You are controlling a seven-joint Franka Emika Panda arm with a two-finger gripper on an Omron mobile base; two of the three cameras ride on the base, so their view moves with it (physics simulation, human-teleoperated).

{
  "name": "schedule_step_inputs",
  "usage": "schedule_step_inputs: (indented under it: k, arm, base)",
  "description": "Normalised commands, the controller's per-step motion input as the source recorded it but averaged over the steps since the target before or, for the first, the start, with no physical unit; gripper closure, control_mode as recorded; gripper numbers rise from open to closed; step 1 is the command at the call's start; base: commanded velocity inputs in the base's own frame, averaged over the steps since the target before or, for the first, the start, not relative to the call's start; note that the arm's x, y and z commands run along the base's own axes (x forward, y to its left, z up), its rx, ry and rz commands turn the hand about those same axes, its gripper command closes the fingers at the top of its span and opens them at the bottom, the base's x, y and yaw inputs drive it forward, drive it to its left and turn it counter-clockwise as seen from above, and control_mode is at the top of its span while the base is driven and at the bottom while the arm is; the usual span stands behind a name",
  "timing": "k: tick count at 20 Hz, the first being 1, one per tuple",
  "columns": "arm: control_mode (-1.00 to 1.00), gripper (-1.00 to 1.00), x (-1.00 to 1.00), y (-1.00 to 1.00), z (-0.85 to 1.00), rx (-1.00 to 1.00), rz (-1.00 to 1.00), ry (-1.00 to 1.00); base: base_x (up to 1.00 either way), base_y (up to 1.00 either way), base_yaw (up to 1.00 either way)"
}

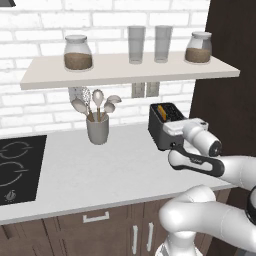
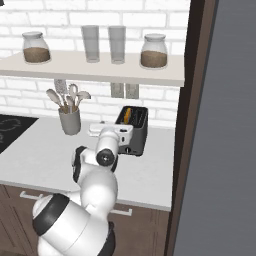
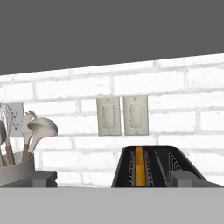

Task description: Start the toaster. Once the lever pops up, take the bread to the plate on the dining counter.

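The end effector (image 1: 176,131), its grip state unclear, hovered at the dark grey boxy toaster's (image 1: 161,121) 5 o'clock; the tan bread slice (image 3: 139,165) sat in a slot.

Utensil cup (image 1: 97,129) beside cooktop (image 1: 19,169)

The dark toaster (image 2: 134,129) stands on the pale worktop (image 2: 40,155) by the brick wall, the bread (image 2: 128,115) sunk in its left slot. The arm's white hand sits just before it. A grey utensil cup (image 2: 69,120) stands left; jars (image 2: 154,51) and glasses (image 2: 104,43) line the shelf (image 2: 90,71) above.
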Motion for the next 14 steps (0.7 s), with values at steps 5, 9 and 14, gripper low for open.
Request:
schedule_step_inputs:
  k: [5,9,14]
  arm:
    - [-1.00,-1.00,0.03,0.00,0.06,0.00,0.00,0.00]
    - [-1.00,-1.00,0.01,0.00,0.00,0.00,0.00,0.00]
    - [-1.00,-1.00,0.06,-0.03,0.00,0.00,0.00,0.01]
  base:
    - [0.00,0.00,0.00]
    - [0.00,0.00,0.00]
    - [0.00,0.00,0.00]
